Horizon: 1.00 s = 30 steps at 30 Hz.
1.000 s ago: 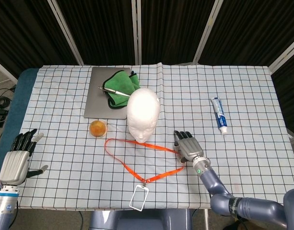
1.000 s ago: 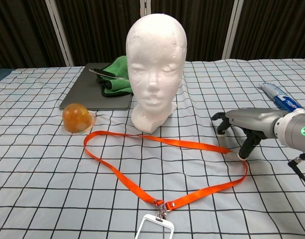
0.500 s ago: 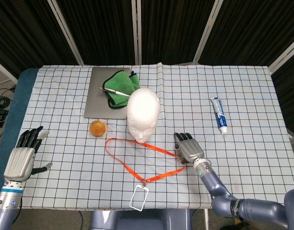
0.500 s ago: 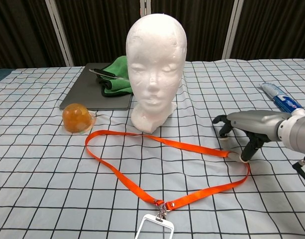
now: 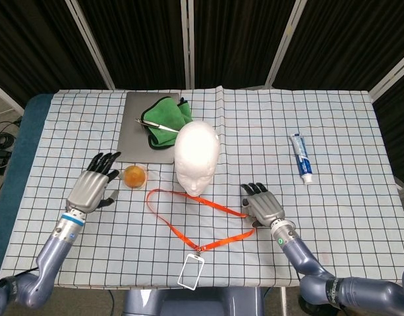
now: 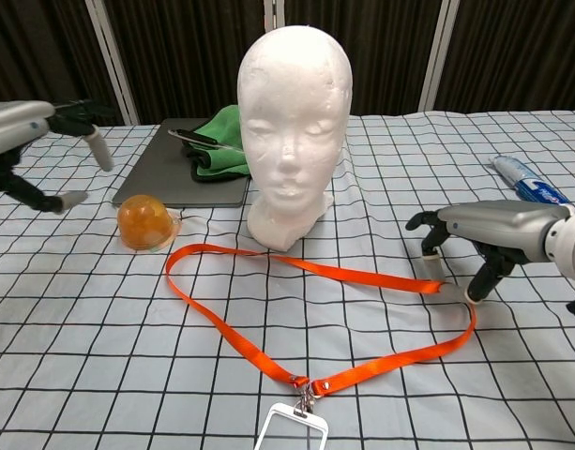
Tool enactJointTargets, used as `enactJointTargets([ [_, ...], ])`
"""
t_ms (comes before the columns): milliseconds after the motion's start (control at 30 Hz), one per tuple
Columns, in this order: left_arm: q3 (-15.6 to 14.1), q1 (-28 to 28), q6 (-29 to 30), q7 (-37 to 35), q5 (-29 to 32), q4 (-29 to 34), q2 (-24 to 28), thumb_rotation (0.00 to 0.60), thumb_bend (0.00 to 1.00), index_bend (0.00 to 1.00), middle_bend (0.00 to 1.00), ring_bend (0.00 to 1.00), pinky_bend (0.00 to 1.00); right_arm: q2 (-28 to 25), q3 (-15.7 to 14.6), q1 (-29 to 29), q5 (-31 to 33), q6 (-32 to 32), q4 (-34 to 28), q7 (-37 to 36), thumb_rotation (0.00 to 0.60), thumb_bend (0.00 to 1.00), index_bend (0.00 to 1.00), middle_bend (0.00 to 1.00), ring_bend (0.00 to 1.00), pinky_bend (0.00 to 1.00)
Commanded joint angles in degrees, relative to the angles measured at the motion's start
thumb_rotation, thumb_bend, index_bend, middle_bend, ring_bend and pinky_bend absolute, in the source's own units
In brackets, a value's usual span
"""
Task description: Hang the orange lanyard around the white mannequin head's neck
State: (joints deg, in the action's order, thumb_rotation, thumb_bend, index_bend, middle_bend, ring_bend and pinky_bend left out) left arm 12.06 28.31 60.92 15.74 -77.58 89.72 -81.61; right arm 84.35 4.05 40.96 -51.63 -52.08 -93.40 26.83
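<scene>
The left hand [image 5: 91, 189] has swung in from the edge of the checked surface [image 5: 346, 191] within the last second and now hovers, fingers spread and empty, just beside the amber dome [image 5: 134, 176]. That puts it near the far bend of the orange lanyard [image 5: 188, 227], a likely sign that both hands will lift the loop together. The right hand [image 5: 263, 208] has eased slightly toward the robot, dragging its bend of the strap along. Its fingers curl down over the strap there; whether they grip it cannot be told. The lanyard lies flat before the white mannequin head [image 5: 197, 157], not yet around its neck.
</scene>
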Motion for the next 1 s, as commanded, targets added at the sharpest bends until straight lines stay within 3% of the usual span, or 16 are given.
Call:
enactJointTargets([
  [33,2.1,4.8,-4.5,2.2,4.0,-4.6,-5.4,0.6,0.41,0.4,0.0,0.0,0.0,-0.1,-0.1,0.0,-0.1,0.1,0.1,-0.2,0.6,0.5,0.7,0.06,0.0,0.0],
  [467,2.0,12.4,-10.3,2.4,8.9,-20.8,-19.2,0.6,0.45,0.45,0.0,0.0,0.0,0.5,0.4,0.5,-0.3,2.4,2.7,-3.4,0.6,0.51,0.71,0.09,0.0,0.0],
  [1000,0.4,16.0,-12.2,2.5,8.9,-26.7,-23.6,0.6,0.45,0.47,0.0,0.0,0.0,0.6,0.4,0.4,-2.0,2.8,3.6,-5.4,0.6,0.51,0.72,0.1,0.0,0.0],
])
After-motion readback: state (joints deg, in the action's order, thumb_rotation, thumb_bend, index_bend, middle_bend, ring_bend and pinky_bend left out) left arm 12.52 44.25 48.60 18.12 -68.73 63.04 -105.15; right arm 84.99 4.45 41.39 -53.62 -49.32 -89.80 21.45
